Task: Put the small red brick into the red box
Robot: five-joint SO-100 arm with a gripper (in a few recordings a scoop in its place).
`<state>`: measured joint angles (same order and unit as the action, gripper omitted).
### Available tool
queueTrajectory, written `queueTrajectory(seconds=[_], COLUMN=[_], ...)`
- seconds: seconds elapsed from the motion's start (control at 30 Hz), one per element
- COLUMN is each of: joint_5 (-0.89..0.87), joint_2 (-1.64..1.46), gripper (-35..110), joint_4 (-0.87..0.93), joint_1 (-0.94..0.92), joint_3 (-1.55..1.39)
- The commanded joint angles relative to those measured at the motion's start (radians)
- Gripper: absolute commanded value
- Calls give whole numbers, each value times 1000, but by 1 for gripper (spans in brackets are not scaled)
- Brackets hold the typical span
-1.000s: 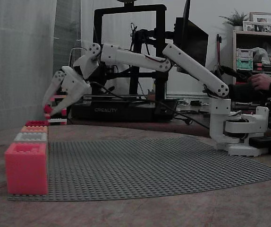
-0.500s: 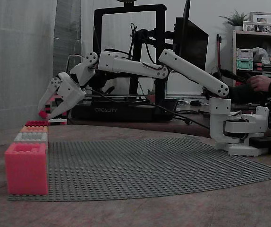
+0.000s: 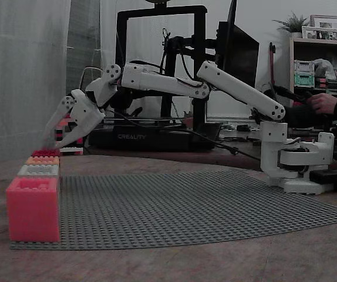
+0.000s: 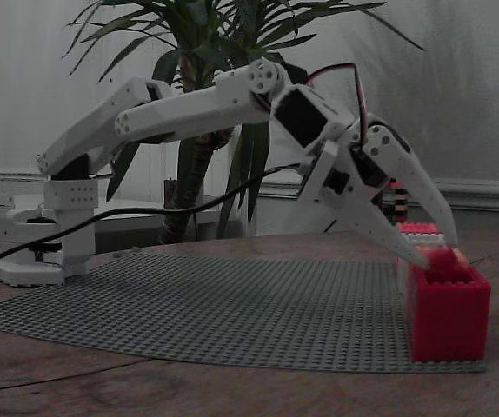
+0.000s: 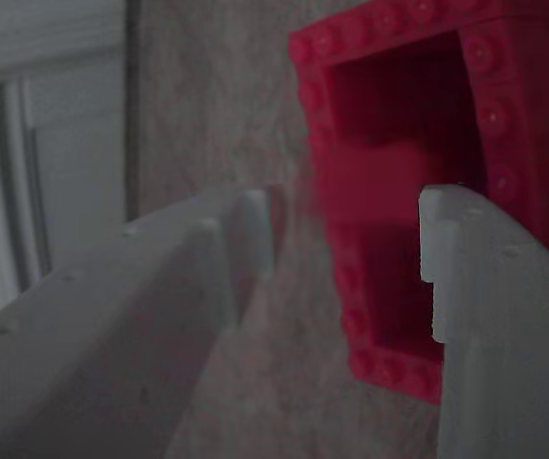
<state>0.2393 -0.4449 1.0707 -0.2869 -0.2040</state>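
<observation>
The red box (image 3: 45, 153) is the farthest in a row of boxes on the left in a fixed view. Seen from the other side it is the nearest box (image 4: 445, 313). My white gripper (image 3: 52, 140) hangs just above it, pointing down. In the wrist view the gripper (image 5: 346, 249) is open over the hollow of the red box (image 5: 399, 57). The small red brick (image 5: 351, 182) shows as a blurred red patch between the fingers, not pinched. In a fixed view the brick (image 4: 443, 258) sits at the box's top, beside the lower fingertip (image 4: 419, 257).
A pinkish-red box (image 3: 32, 208), a white box (image 3: 38, 170) and an orange box (image 3: 42, 160) line the left edge of the grey baseplate (image 3: 204, 205). A 3D printer (image 3: 157, 135) stands behind. A potted plant (image 4: 206, 52) rises behind the arm.
The gripper moved left and down to the red box with the brick at its tips. Now the fingers have spread and the brick is no longer between them.
</observation>
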Motion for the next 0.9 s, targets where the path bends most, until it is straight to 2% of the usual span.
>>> queueTrajectory(seconds=[0.0,0.27,0.47,0.6,0.87], joint_5=[15,2,0,35,-5], joint_2=[-57,-112,-359,-604,-1223], gripper=[14,9,0,0,0], joint_4=[-11,26,87,91,-78], joint_1=[15,17,48,84,204], joint_3=[69,72,-77,-374,-1285])
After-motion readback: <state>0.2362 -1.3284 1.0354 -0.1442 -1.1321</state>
